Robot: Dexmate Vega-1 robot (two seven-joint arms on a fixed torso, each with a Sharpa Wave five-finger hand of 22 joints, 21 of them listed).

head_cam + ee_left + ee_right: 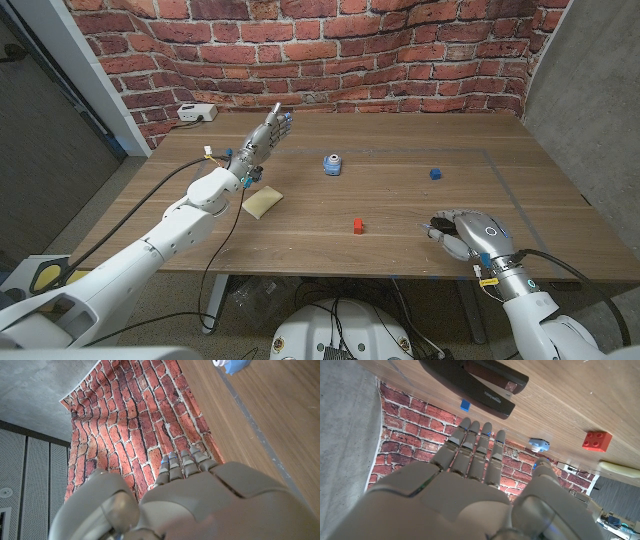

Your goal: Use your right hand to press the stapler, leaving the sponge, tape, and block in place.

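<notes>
the black stapler with a dark red-brown top strip (475, 382) lies flat on the wooden table (400, 200), seen in the right wrist view just beyond the fingertips of the right hand (470, 235); its long axis there runs from the frame's upper left down toward the right, and which end is the head i cannot tell. in the head view the right hand sits at the lower right of the frame near the table's front edge, fingers partly curled and side by side, gripping nothing. the left hand (262, 140) is raised in the upper left, fingers extended and empty. a pale yellow sponge (262, 201) lies left of centre, a small red block (358, 226) at lower centre, a blue and white tape dispenser (332, 164) above centre, and a small blue cube (436, 173) to the right.
</notes>
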